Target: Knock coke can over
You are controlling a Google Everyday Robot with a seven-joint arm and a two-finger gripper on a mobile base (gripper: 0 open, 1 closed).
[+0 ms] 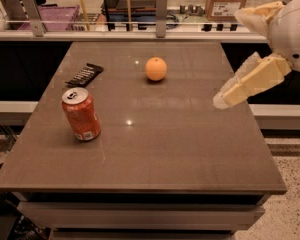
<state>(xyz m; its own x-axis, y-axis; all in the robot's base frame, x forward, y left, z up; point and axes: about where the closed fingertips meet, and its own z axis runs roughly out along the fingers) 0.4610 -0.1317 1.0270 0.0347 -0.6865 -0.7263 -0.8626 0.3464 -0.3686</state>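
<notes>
The coke can [81, 115] stands upright on the brown table [190, 149], near its left edge; it is orange-red with a silver top and a white patch near the base. My gripper [225, 100] is cream-coloured and hangs above the table's right side, pointing down and left. It is far to the right of the can and touches nothing.
A round orange fruit [156, 68] lies at the table's middle back. A flat black snack bar wrapper [84, 75] lies at the back left, just behind the can. A counter with a rail, boxes and a purple basket runs behind the table.
</notes>
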